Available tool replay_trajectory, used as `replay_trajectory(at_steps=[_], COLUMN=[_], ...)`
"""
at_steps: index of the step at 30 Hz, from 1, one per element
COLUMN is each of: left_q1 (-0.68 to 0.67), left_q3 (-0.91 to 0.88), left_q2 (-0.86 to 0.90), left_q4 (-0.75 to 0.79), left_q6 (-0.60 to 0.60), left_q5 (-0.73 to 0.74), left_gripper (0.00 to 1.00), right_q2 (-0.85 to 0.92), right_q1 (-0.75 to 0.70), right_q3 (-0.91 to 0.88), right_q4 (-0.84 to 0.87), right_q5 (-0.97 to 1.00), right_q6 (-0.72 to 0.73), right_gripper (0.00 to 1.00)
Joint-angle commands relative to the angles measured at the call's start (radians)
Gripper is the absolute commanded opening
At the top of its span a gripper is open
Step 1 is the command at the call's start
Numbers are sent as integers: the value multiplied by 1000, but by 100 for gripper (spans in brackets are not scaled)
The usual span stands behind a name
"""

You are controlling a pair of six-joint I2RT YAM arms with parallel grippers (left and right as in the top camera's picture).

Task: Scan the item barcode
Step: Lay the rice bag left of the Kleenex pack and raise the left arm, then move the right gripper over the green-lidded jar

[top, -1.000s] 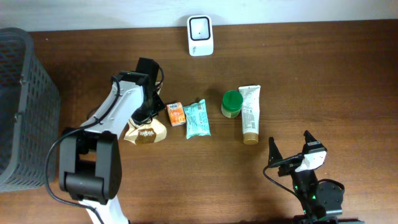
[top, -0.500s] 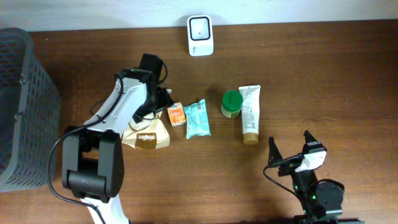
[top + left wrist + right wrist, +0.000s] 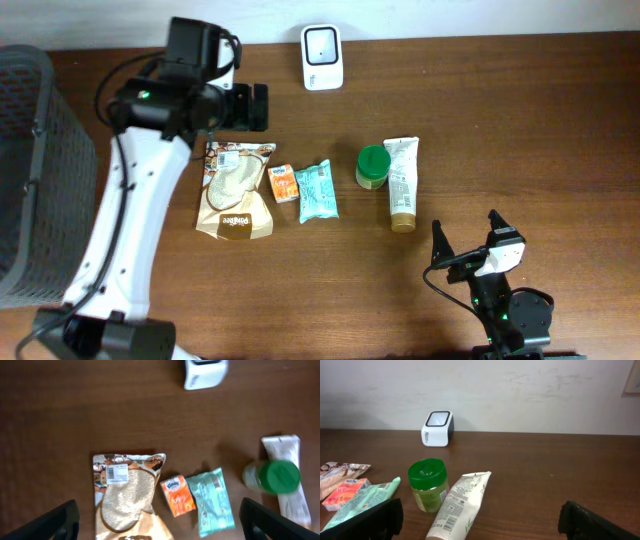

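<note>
The white barcode scanner [image 3: 322, 57] [image 3: 205, 373] [image 3: 437, 428] stands at the table's far edge. A brown pouch [image 3: 236, 190] [image 3: 127, 495] lies flat with its white barcode label [image 3: 116, 474] facing up. To its right lie an orange packet [image 3: 283, 183] [image 3: 178, 496], a teal packet [image 3: 317, 191] [image 3: 214, 502], a green-lidded jar [image 3: 372, 166] [image 3: 427, 484] and a white tube [image 3: 402, 183] [image 3: 460, 505]. My left gripper [image 3: 245, 106] [image 3: 160, 525] hangs open and empty high above the pouch's far end. My right gripper [image 3: 467, 235] [image 3: 482, 522] rests open near the front right, apart from the tube.
A dark mesh basket [image 3: 35, 170] stands at the left edge of the table. The wall rises just behind the scanner. Bare wood shows to the right of the tube and along the front.
My left gripper opened and let go of the brown pouch, then rose and drew back toward the far side. The pouch now lies spread flat. The right arm has not moved.
</note>
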Motion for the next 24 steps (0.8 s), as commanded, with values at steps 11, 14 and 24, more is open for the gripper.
replay_trajectory(at_steps=[11, 14, 24], left_q1=[222, 230, 230], left_q3=[4, 4, 4], left_q2=[-6, -6, -6], left_q4=[-23, -22, -23], left_q6=[274, 277, 277], left_q5=[301, 261, 214], left_gripper=[99, 99, 99], right_q2=[-5, -5, 134], right_q1=[7, 7, 4], right_q3=[-8, -8, 170], right_q4=[12, 18, -75], right_q5=[-143, -206, -239], right_q6=[4, 9, 95], right_gripper=[98, 98, 98])
